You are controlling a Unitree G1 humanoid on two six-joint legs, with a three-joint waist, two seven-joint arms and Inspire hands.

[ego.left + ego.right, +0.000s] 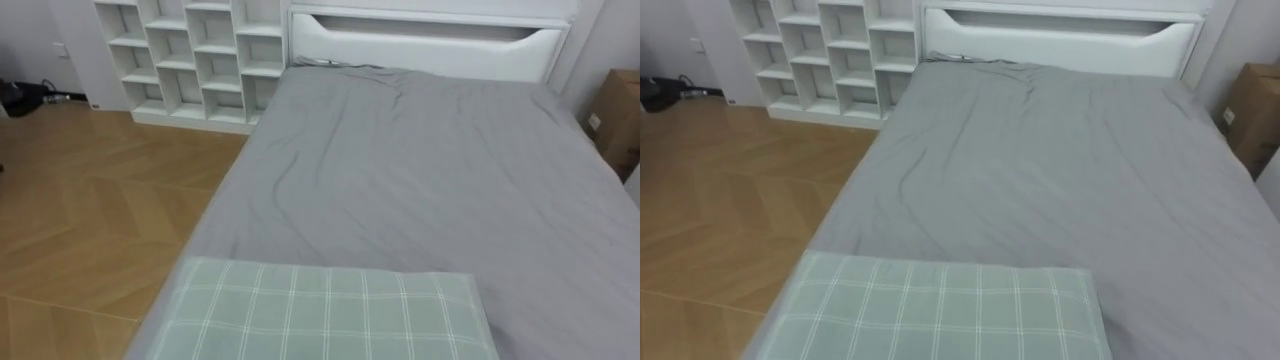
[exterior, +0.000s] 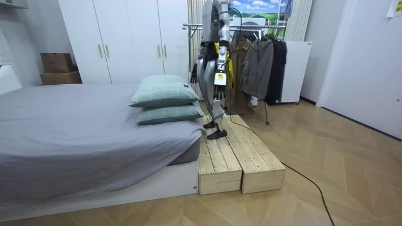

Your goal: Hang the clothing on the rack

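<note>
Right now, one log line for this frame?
pos: on platform beside bed | view: pillow, shelf | rack: behind robot, clothes hung

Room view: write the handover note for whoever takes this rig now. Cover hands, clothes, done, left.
Hands: left hand and right hand hang low by the robot's body; both are open and empty.
Things: clothes hang on the rack behind the robot, which stands on the wooden platform facing the bed and its pillows.
Done: several garments are on the rack.
Left: which garment is next cannot be told.
</note>
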